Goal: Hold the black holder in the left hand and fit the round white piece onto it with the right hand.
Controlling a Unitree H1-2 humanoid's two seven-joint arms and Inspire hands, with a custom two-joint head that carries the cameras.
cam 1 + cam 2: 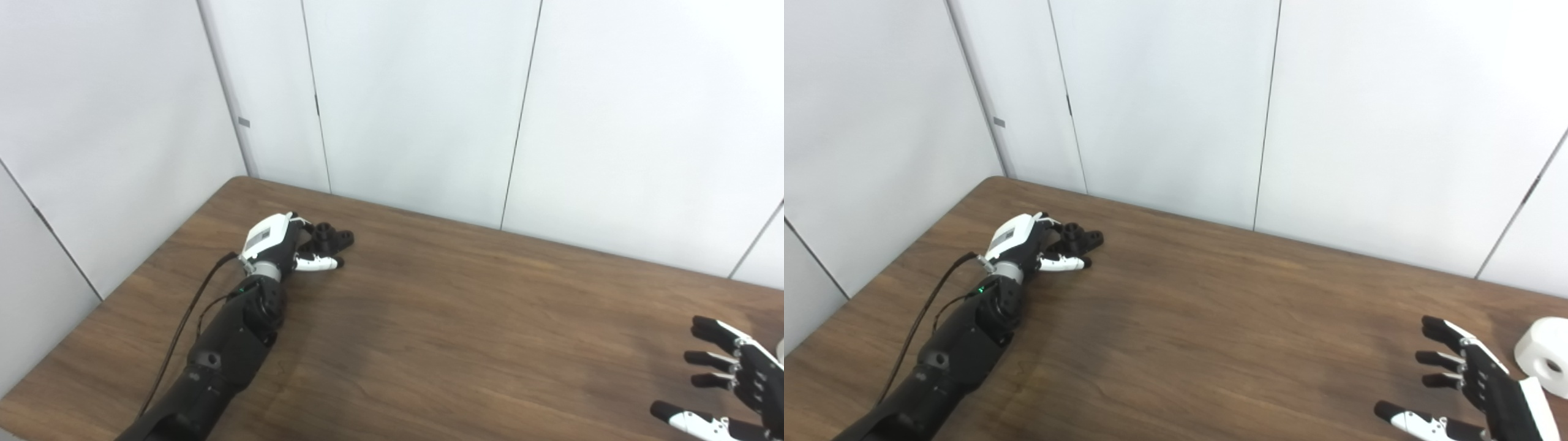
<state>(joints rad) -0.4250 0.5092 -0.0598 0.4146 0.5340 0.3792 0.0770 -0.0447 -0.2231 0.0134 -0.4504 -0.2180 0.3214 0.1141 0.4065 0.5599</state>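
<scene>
Your left hand (1029, 245) sat at the far left of the table (1213, 331), fingers curled around the black holder (1078, 237), though whether it was truly gripped or only touched you could not tell. Your right hand (1470, 386) hovered spread and empty at the near right, just beside the round white piece (1543, 361), which lay on the table apart from it. That piece looked rigid, light and smooth, probably slippery plastic; you would best have pinched it across its outer rim, keeping the centre hole free for the holder.
</scene>
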